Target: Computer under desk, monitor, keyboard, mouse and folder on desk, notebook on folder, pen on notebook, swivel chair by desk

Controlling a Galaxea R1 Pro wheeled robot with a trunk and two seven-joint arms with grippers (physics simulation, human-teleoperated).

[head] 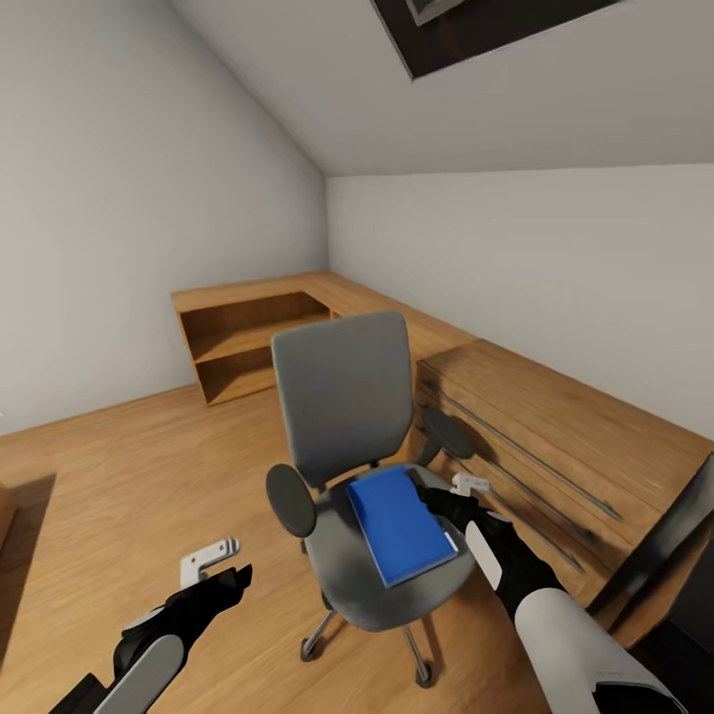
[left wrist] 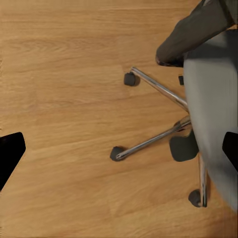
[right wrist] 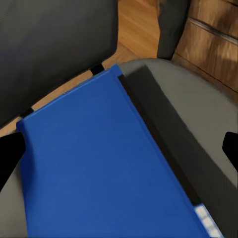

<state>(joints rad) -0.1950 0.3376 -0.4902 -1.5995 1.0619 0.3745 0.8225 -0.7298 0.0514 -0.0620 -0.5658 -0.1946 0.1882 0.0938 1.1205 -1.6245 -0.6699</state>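
Note:
The grey swivel chair (head: 342,407) stands mid-room on the wood floor, its back toward the far corner. The bright blue folder (head: 400,526) lies flat on its seat. My right gripper (head: 458,496) hovers at the folder's right edge, just above the seat. In the right wrist view the folder (right wrist: 99,163) spreads under that gripper (right wrist: 120,151), whose fingers stand wide apart, open and empty. My left gripper (head: 226,567) hangs open over the floor left of the chair. The left wrist view has the chair's chrome base (left wrist: 158,134) and casters below this gripper (left wrist: 120,151).
A light wood drawer chest (head: 555,426) runs along the right wall, close behind the chair's right armrest (head: 451,433). A low open wooden shelf (head: 248,342) fills the far corner. A dark slanted panel (head: 674,535) cuts in at the lower right. Bare floor (head: 129,496) lies to the left.

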